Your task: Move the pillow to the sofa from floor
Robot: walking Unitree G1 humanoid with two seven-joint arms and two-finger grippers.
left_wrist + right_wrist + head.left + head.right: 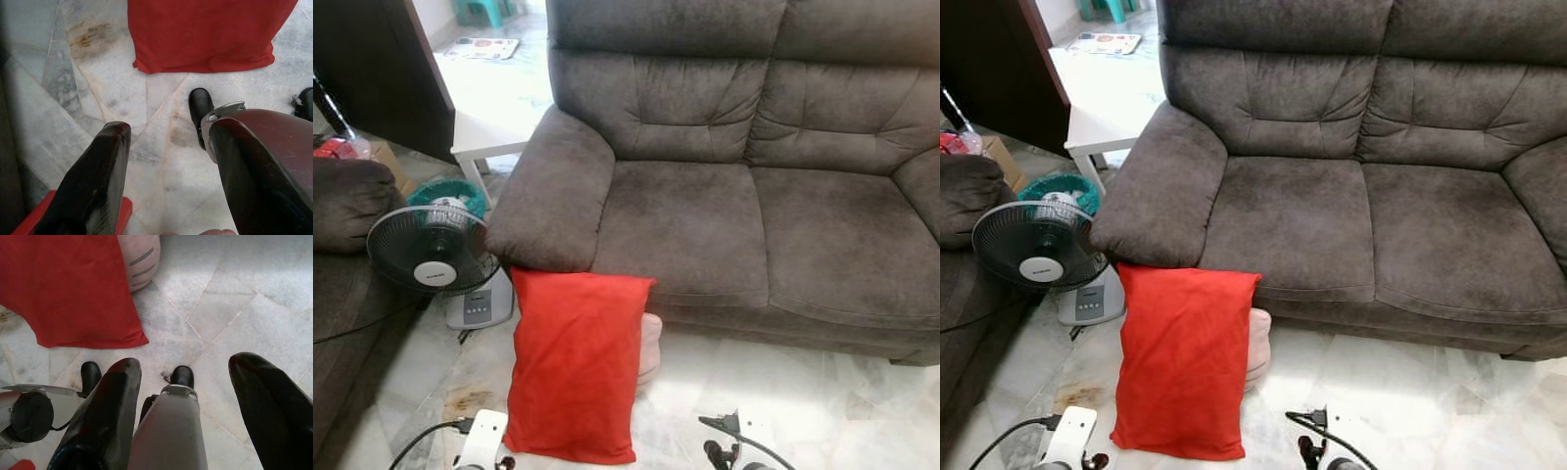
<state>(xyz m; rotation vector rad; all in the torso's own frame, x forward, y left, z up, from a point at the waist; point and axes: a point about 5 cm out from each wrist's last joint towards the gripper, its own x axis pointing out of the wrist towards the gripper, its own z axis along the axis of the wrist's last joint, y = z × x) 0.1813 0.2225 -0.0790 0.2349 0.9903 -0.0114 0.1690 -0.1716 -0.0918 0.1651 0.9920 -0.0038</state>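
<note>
Black table fan point(433, 251): stood at left of frame on a pale grey base with buttons point(480, 305), grille facing the camera. Teal basket-like object point(450, 192): directly behind the fan, partly hidden. White low table point(484, 137): upper left. Dark wooden panel point(382, 69): upper left corner. Second dark upholstered seat point(347, 201): left edge, its arm and part of its seat seen. Printed mat point(481, 47) and teal stool point(480, 10): top of frame, far back. Pale pink cushion-like object point(649, 348): lower centre on the floor. Marble-tile floor point(803, 411): pale, with a brownish stain point(470, 397) at lower left.
</note>
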